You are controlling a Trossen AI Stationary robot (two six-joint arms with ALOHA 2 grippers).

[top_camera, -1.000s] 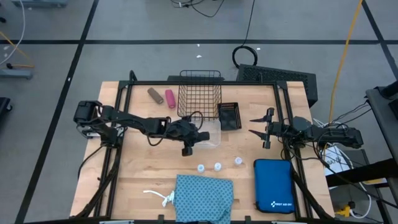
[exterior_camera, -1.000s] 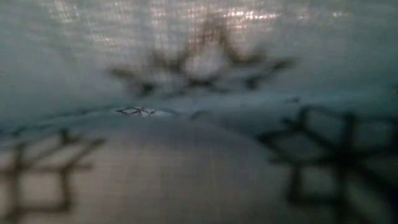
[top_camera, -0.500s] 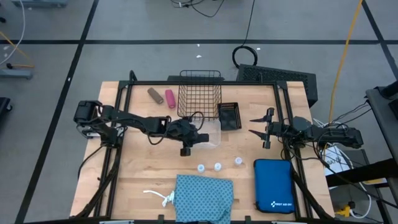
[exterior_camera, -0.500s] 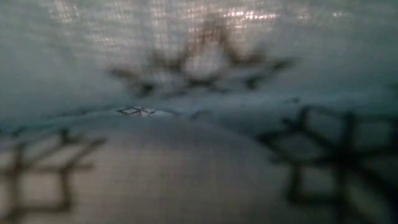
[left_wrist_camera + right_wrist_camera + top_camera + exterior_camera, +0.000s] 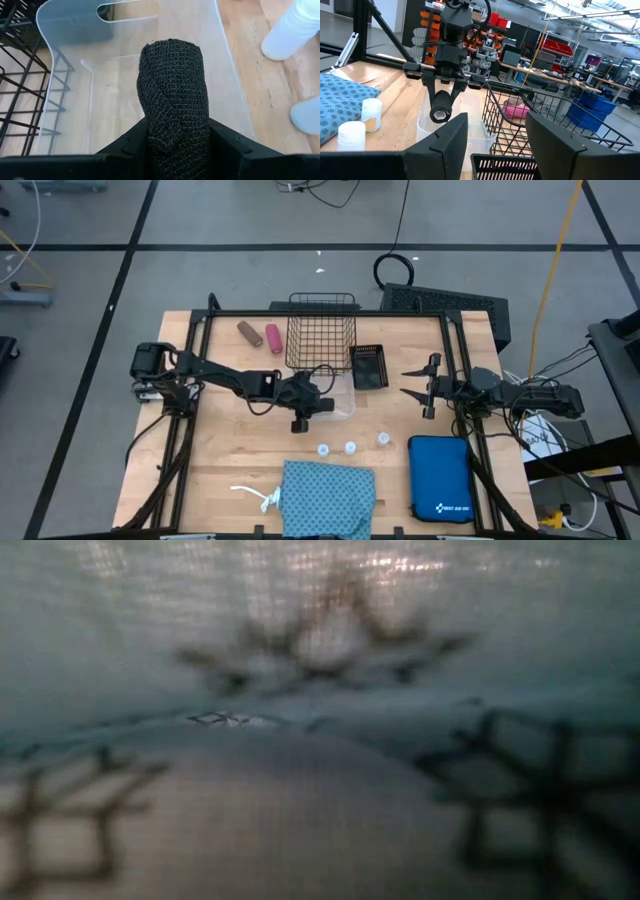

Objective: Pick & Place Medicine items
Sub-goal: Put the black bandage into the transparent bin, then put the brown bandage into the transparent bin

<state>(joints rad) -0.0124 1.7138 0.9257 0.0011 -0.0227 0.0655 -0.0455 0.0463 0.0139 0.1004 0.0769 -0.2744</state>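
My left gripper [image 5: 322,402] is shut on a black woven roll [image 5: 172,95] just above a clear plastic bin [image 5: 75,100] at the table's middle. A brown roll [image 5: 245,332] and a pink roll [image 5: 273,338] lie at the far left. Three white-capped vials [image 5: 350,447] stand in front of the bin. The teal patterned cloth [image 5: 328,498] with its white string [image 5: 255,495] lies at the near edge and covers the low view [image 5: 320,720]. My right gripper [image 5: 405,382] waits open at the right, level, with nothing between its fingers. My left gripper pinches the black roll's rear part [image 5: 172,137] between its two fingers. The fingers slant down toward the table's right and lie along the roll. The roll sticks out beyond the fingertips, its free end [image 5: 439,115] lowest, and it hangs clear over the clear bin [image 5: 427,132].
A wire basket [image 5: 320,330] stands at the far middle with a small black basket [image 5: 368,365] to its right, both next to the clear bin. A big blue zip case [image 5: 440,477] lies at the near right. Bare wood shows at the table's left half.
My left gripper has sunk a little toward the clear bin, still shut on the black roll, which goes down with it.
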